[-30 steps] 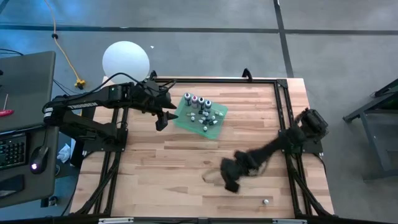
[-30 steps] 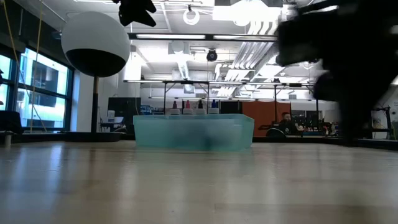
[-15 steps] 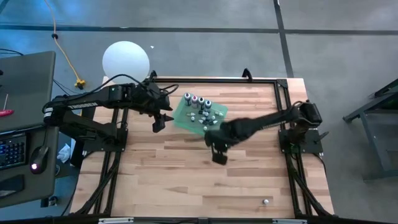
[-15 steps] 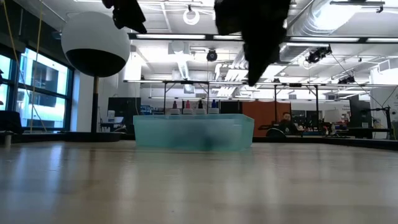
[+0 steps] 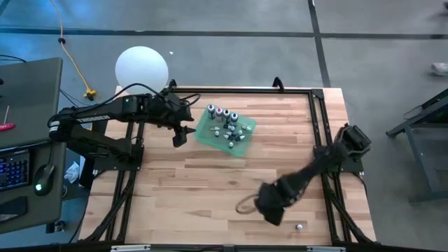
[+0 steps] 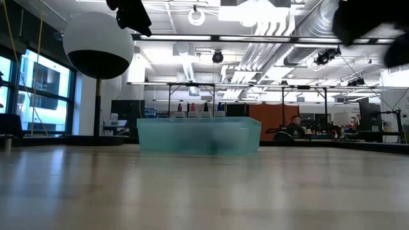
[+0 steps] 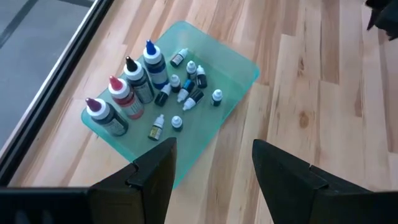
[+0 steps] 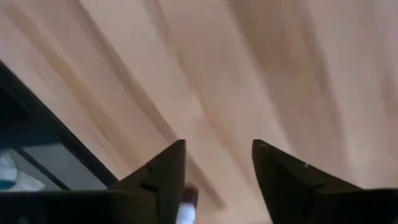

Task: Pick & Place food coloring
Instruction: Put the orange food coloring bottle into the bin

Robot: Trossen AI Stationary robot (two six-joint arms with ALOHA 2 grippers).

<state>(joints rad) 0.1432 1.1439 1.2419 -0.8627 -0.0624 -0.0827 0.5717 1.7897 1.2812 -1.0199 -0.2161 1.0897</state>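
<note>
A green tray lies on the far middle of the wooden table and holds the food coloring: several grey bottles with coloured tops standing upright and several small whitish ones. My left gripper hovers open just left of the tray, well above it. One small whitish bottle sits alone by the near right edge. My right gripper is open just left of that bottle, over bare wood. A small whitish thing shows blurred beside one finger.
A large white globe stands beyond the table's far left corner. A dark frame runs along the table's edges. A thin dark loop of cable hangs from my right gripper. The low view shows the tray across bare wood.
My right gripper swung from the near part of the table out to the tray's near right edge, then came back toward the near right corner, ending close to the lone bottle. The lone bottle and the tray have stayed in place.
</note>
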